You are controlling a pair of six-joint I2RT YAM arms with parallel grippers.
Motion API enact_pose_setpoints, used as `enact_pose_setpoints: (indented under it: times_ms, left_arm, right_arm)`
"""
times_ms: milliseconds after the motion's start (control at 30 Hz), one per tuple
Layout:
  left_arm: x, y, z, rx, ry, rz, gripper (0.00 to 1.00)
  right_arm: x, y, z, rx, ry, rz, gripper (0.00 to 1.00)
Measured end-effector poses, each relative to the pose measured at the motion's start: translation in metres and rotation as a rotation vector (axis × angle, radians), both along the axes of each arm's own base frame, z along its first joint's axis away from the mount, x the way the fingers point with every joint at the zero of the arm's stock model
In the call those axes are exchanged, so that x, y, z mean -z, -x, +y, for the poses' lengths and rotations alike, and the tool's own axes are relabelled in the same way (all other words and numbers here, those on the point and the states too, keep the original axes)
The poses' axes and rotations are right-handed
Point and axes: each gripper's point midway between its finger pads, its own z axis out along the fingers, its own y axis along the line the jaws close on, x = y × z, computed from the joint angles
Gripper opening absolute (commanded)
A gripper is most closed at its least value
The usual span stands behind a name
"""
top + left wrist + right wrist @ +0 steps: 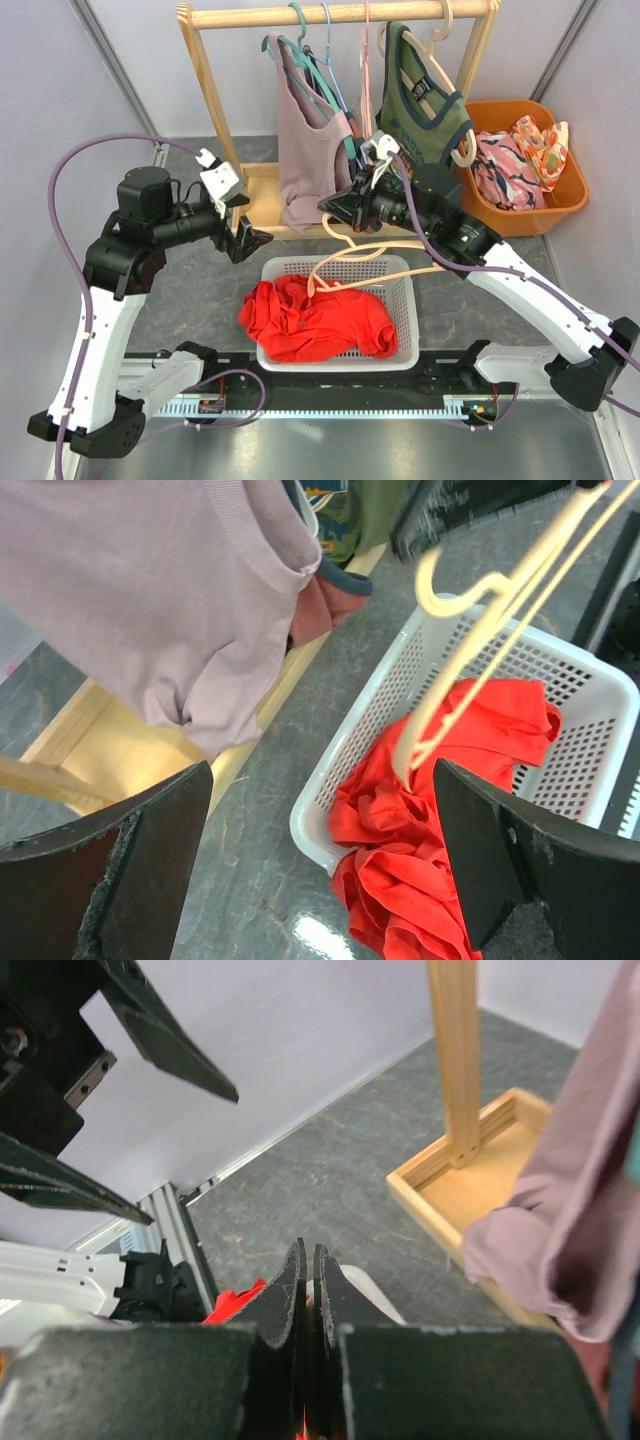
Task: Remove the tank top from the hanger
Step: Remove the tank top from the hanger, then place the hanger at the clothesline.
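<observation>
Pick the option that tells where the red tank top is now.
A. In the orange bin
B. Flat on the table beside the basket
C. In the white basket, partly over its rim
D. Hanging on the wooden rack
C: the red tank top lies crumpled in the white perforated basket, with one part spilling over the basket's left rim.

Cloth tank top (pixel 330 322), plastic basket (pixel 285 263)

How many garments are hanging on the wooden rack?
At least 3: a mauve tank top left of the middle of the wooden rack, a green tank top near its right end, and a reddish garment with dark blue trim between them.
</observation>
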Motion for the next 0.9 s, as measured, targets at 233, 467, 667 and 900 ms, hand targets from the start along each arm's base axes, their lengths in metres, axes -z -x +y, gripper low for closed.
enact_pose_setpoints:
  times_ms: [233,467,667,900]
  left_arm:
    - [-0.003,0.020,-0.021,0.160,0.074,0.063,1.00]
    - [-0.007,0.046,-0.044,0.384,0.166,0.150,1.00]
    - [0.002,0.051,-0.052,0.444,0.181,0.208,0.99]
    - [0.019,0.059,-0.057,0.495,0.195,0.288,0.89]
  right_arm:
    - [-0.034,-0.003,-0.013,0.023,-0.043,-0.043,0.00]
    - [-0.064,0.013,-0.004,-0.066,-0.158,-0.035,0.00]
    - [-0.083,0.023,-0.001,-0.119,-0.227,-0.042,0.00]
    - [-0.110,0.034,0.001,-0.174,-0.307,-0.070,0.00]
